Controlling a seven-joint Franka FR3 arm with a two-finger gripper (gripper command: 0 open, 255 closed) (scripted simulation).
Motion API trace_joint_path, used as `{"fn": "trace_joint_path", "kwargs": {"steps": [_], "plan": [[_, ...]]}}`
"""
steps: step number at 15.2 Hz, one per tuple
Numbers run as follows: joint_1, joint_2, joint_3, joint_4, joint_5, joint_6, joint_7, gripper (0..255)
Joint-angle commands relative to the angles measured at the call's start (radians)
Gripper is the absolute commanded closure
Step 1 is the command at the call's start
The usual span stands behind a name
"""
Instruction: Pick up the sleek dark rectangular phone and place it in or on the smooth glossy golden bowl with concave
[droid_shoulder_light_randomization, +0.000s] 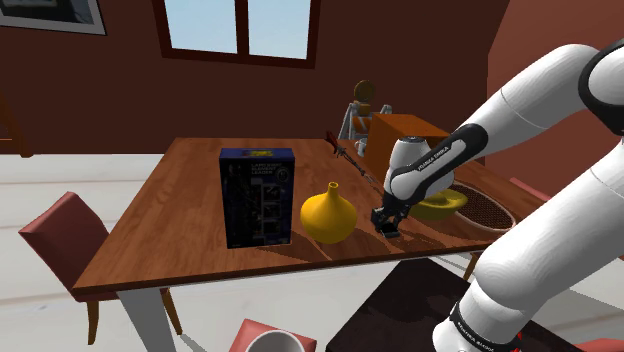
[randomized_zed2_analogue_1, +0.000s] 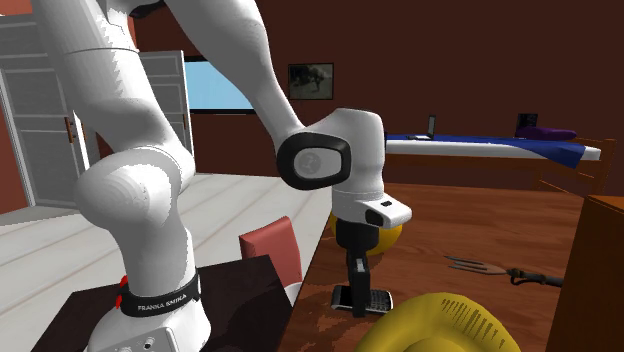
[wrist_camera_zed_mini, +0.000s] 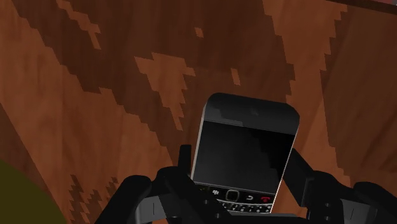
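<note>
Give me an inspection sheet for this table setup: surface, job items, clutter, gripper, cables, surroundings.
Surface: brown wooden table, patchy grain.
Job's things: dark phone lies flat on the table, screen up, near the stand-side edge; yellow bowl stands close by, apart from it.
Clutter: upright dark blue box, yellow vase, woven basket beside the bowl, long fork, orange-brown box.
Grippers: gripper is down at the phone's keypad end; whether it grips cannot be told.
Cables: nothing seen.
Surroundings: red chair, window, dark red walls, bed with a blue cover.
</note>
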Motion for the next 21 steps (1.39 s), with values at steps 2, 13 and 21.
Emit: {"fn": "trace_joint_path", "kwargs": {"steps": [2,13,21], "plan": [[-0.001,-0.016,0.000,0.001,0.001,-0.020,-0.001,255],[0.004,-0.184,0.010,0.045,0.018,-0.232,-0.016,255],[0.007,-0.275,0.019,0.099,0.030,-0.376,-0.025,255]]}}
